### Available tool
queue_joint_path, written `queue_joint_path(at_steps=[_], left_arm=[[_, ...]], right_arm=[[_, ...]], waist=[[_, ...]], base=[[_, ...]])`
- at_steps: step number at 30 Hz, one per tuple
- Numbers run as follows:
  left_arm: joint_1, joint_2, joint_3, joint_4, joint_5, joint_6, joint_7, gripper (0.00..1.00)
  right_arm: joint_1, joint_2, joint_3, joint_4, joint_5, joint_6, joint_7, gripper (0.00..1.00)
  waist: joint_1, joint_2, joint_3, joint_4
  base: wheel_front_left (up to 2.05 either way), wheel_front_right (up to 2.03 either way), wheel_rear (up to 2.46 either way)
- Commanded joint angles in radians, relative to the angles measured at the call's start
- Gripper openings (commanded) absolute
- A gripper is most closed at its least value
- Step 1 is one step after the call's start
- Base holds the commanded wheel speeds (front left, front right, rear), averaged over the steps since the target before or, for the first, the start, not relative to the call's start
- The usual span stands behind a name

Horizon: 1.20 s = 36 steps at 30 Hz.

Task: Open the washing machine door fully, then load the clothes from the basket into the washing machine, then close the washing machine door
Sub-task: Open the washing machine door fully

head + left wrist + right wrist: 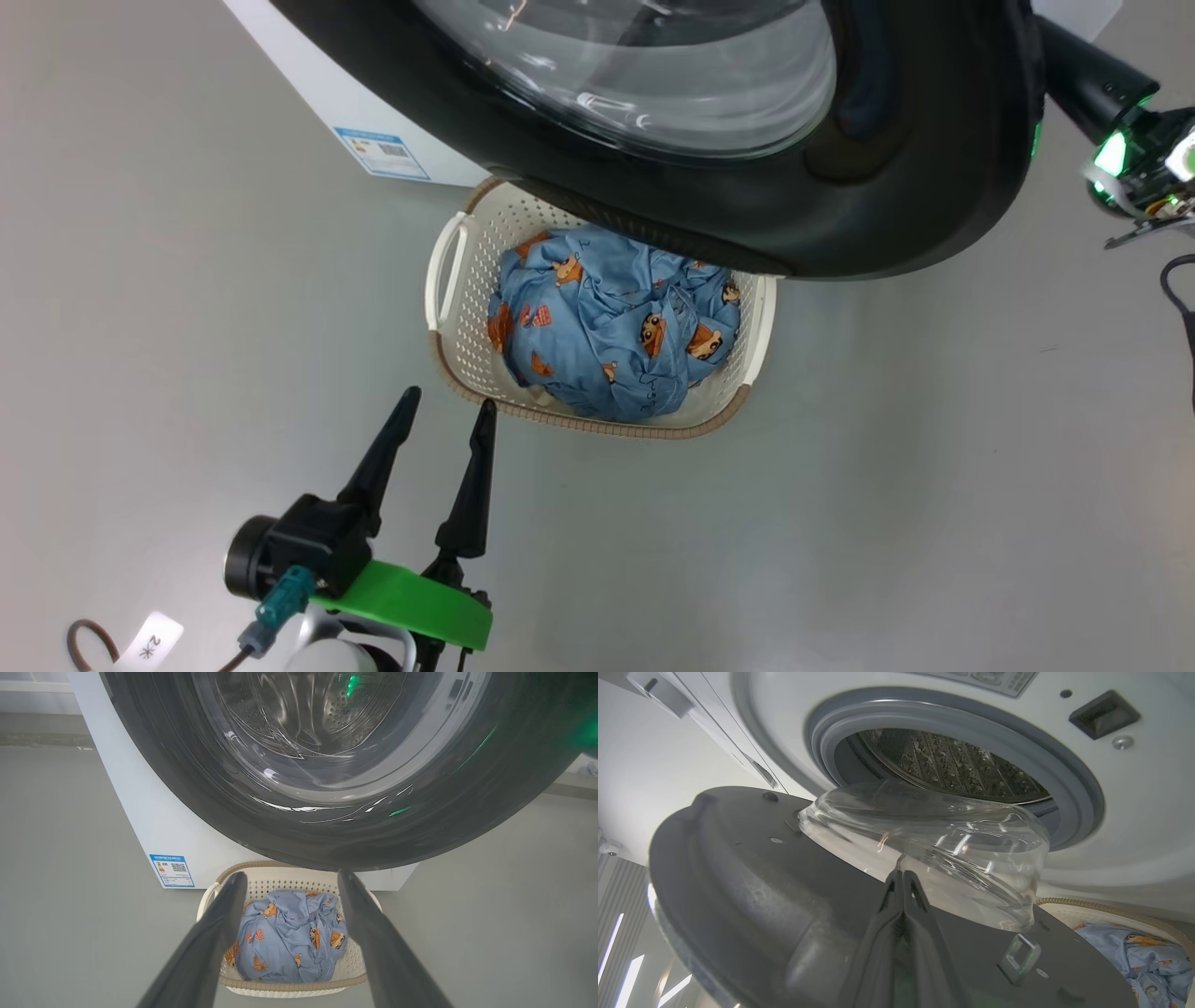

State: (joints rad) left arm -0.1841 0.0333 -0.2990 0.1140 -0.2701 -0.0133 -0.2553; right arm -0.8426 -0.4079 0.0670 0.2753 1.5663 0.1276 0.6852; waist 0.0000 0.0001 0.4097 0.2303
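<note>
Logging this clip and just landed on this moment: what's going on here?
A two-armed robot is working at a washing machine. The door stands partly open above the far end of the basket. The right gripper, shut, has its tips at the door's inner side beside the glass, seemingly to push it wider. The left gripper hovers open by the basket's near rim. The clothes lie in the basket, and what shows of the drum holds none.
</note>
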Motion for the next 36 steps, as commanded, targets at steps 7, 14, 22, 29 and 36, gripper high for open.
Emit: queue_joint_path(at_steps=[7,14,22,29,36], left_arm=[[-0.005,0.017,0.029,-0.012,-0.008,0.004,-0.006,1.00],[-0.002,0.017,0.033,-0.004,-0.010,0.000,-0.006,1.00],[-0.004,0.017,0.032,0.004,-0.016,-0.004,-0.006,1.00],[0.001,0.017,0.033,0.008,-0.017,-0.002,-0.006,1.00],[0.005,0.017,0.033,0.013,-0.020,-0.003,-0.006,1.00]], right_arm=[[0.044,0.022,0.035,-0.031,-0.006,0.003,0.005,0.00],[0.060,0.033,0.053,-0.031,-0.006,0.003,0.007,0.00],[0.089,0.050,0.080,-0.043,-0.003,0.003,0.016,0.00],[0.110,0.063,0.105,-0.062,-0.004,0.003,0.026,0.00],[0.140,0.080,0.138,-0.080,-0.007,0.003,0.032,0.00]], waist=[[0.0000,-0.0001,-0.020,-0.013],[0.0000,-0.0001,-0.037,-0.024],[0.0000,-0.0001,-0.057,-0.032],[0.0000,-0.0001,-0.071,-0.039],[0.0000,-0.0001,-0.091,-0.048]], base=[[0.00,0.00,0.00],[0.00,0.00,0.00],[0.00,0.00,0.00],[0.00,0.00,0.00],[0.00,0.00,0.00]])
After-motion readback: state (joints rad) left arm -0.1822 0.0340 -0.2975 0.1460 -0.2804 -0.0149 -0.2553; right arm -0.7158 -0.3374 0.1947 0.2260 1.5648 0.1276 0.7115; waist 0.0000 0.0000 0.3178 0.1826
